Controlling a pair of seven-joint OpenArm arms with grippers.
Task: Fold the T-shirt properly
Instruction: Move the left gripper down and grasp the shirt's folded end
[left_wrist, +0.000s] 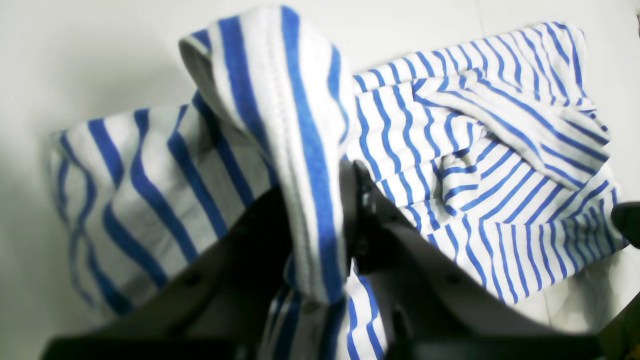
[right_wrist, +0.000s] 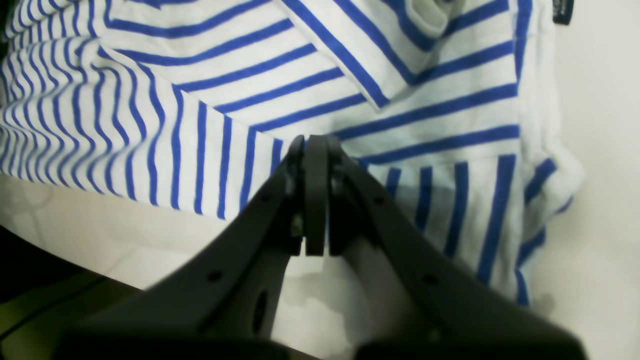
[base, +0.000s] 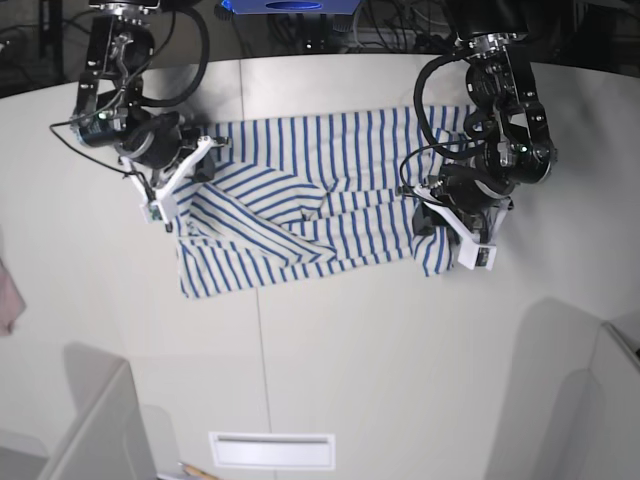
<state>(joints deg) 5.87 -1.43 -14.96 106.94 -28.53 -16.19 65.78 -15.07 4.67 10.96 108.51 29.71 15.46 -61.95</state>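
T-shirt (base: 300, 215) neck tag (right_wrist: 563, 11) unreadable, left claw (left_wrist: 320, 235) clamped on its hem, right claw (right_wrist: 315, 150) together.

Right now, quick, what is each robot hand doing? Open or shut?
Left end effector: closed on a raised fold of the striped T-shirt.
Right end effector: shut, tips at the T-shirt; whether it pinches cloth cannot be told.

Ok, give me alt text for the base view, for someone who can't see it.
A blue-striped white T-shirt lies crumpled across a pale table, seen from above. Two black robot arms reach in from the far edge, one at each end of the shirt.
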